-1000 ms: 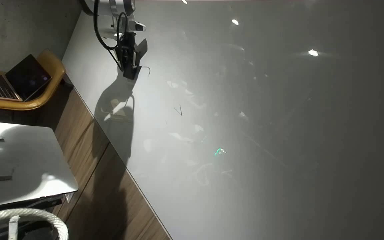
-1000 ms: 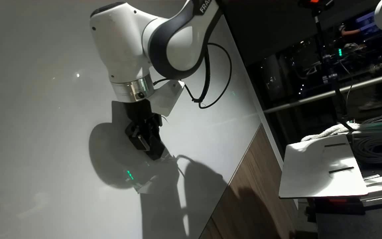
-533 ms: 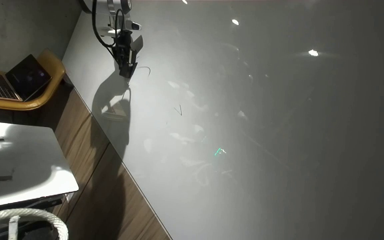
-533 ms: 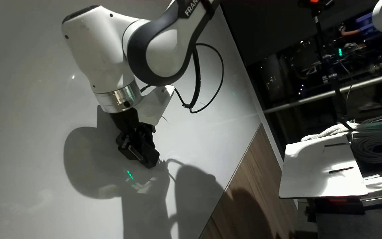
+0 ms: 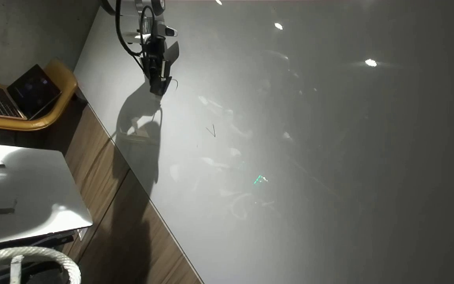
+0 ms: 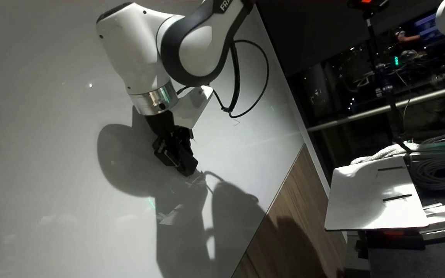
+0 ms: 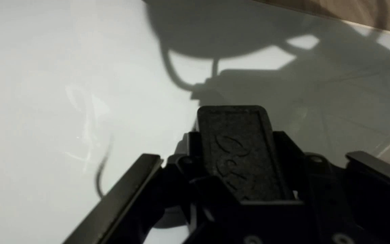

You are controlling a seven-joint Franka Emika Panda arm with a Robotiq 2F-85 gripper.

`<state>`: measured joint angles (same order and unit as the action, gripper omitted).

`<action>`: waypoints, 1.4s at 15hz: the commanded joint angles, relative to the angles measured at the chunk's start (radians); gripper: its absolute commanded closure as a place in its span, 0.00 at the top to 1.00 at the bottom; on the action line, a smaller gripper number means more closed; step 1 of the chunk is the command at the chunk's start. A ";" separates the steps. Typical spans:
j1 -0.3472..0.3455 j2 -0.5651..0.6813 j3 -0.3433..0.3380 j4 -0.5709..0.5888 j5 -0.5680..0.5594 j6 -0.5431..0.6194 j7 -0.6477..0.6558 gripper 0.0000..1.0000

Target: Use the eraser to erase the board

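Observation:
My gripper (image 7: 236, 145) is shut on the eraser (image 7: 240, 159), a dark oblong block with a rimmed, embossed face, seen in the wrist view. Its far end sticks out past the fingertips. The board (image 5: 309, 130) is a large glossy white-grey surface behind the gripper in both exterior views. A small black V-shaped mark (image 5: 211, 130) lies to the lower right of the gripper (image 5: 160, 85). Just beside the fingers a thin curved stroke (image 5: 177, 83) shows in part. That dark stroke (image 7: 99, 179) runs left of the gripper in the wrist view. Whether the eraser touches the board I cannot tell.
Wood panelling (image 5: 105, 189) borders the board, and an open laptop (image 5: 34, 94) sits on a tan chair (image 5: 63, 79). A pale tabletop (image 6: 373, 197) stands off the board's edge. Bright glare (image 5: 370, 62), faint smears and the arm's shadow (image 6: 191, 231) lie on the board.
In the exterior views the arm swung one way along the board, then came back, ending close to where it was a second ago. The grip on the eraser looks unchanged.

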<state>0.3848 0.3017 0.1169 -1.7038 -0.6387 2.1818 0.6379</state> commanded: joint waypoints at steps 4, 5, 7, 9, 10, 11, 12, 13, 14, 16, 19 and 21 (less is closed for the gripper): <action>-0.163 -0.182 -0.072 -0.186 -0.005 0.091 -0.003 0.30; -0.191 -0.203 -0.083 -0.212 -0.006 0.109 -0.009 0.30; -0.250 -0.238 -0.108 -0.260 0.003 0.156 -0.029 0.30; -0.312 -0.262 -0.140 -0.301 0.010 0.215 -0.060 0.30; -0.343 -0.269 -0.158 -0.315 0.016 0.243 -0.083 0.30; -0.375 -0.274 -0.178 -0.327 0.021 0.276 -0.106 0.30; -0.407 -0.277 -0.199 -0.335 0.034 0.309 -0.136 0.30; -0.438 -0.278 -0.221 -0.340 0.055 0.340 -0.173 0.30; -0.465 -0.274 -0.240 -0.342 0.082 0.371 -0.207 0.30; -0.494 -0.280 -0.257 -0.352 0.132 0.414 -0.257 0.30; -0.491 -0.308 -0.245 -0.415 0.163 0.467 -0.264 0.30; -0.470 -0.309 -0.223 -0.456 0.163 0.497 -0.246 0.30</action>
<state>-0.1131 0.0269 -0.1327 -2.0835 -0.4992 2.6288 0.3833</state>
